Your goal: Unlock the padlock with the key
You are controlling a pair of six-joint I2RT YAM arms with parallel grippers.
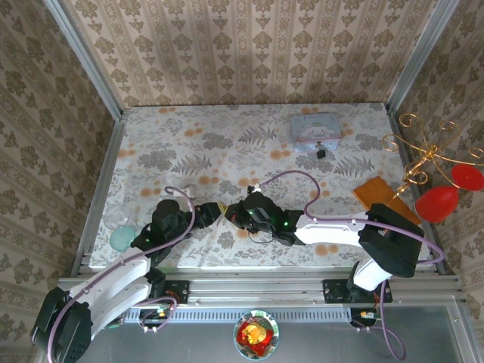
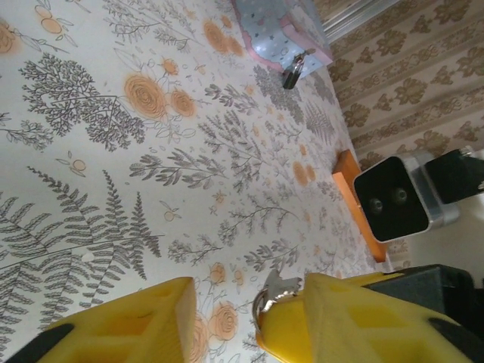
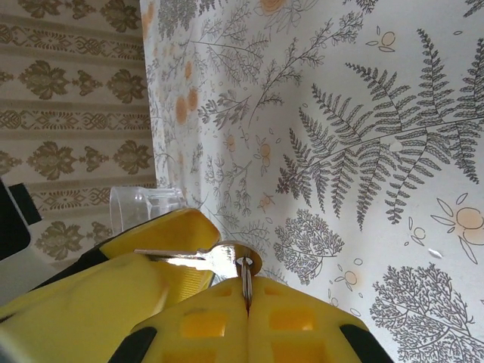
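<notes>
Right wrist view, lower center: my right gripper [image 3: 247, 295] pinches the key [image 3: 200, 259]. My left gripper [image 2: 236, 302] stands spread beside the key. In the top view the padlock [image 1: 321, 153] sits upper right, just beside the tin [image 1: 315, 130].

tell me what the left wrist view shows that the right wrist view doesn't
Left wrist, not right wrist: the pale blue tin with the small dark padlock next to it, and a flat orange object near the wall. Right wrist, not left wrist: a clear glass by the wall. Both: the silvery key against yellow fingers, the floral tablecloth and the patterned wallpaper.
</notes>
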